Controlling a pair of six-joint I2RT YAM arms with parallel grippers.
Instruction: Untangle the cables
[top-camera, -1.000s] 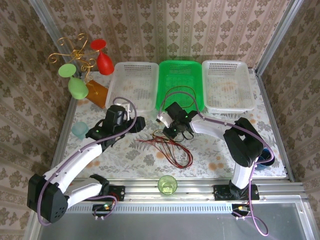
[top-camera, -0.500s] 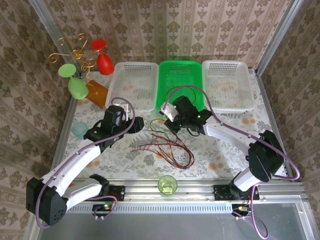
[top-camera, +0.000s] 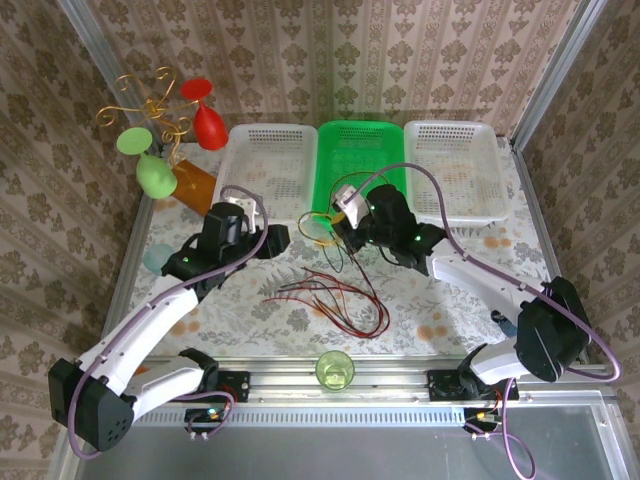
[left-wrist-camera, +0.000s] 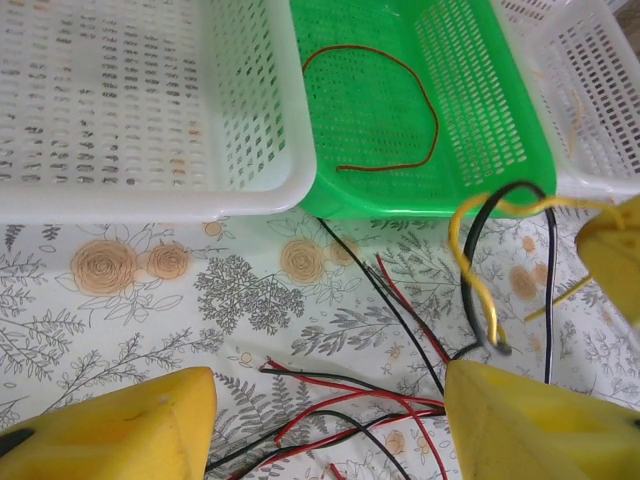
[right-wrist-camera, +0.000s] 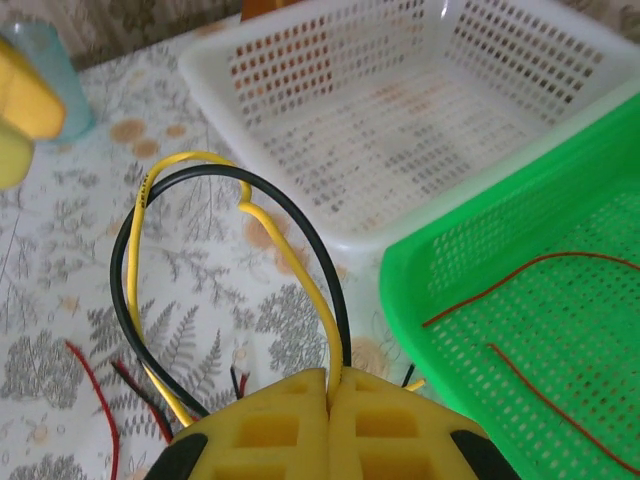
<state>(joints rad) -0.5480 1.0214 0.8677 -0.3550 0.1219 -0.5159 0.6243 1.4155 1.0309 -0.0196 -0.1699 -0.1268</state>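
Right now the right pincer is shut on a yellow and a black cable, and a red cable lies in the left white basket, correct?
Not quite: the left wrist view shows the red cable lying in the green basket, not a white one. The right pincer is shut on the yellow cable and the black cable.

The green basket (top-camera: 360, 127) is glossy perforated plastic; the white baskets (top-camera: 262, 130) beside it are milky, half see-through plastic. The cables (top-camera: 345, 300) have a smooth, faintly shiny coating. The table cover (top-camera: 250, 315) looks matt and printed. The pads (right-wrist-camera: 275, 430) of the right gripper (right-wrist-camera: 328, 395) are smooth yellow moulded plastic or rubber. At upper left, the gold wire stand (top-camera: 150, 105) gleams like metal.
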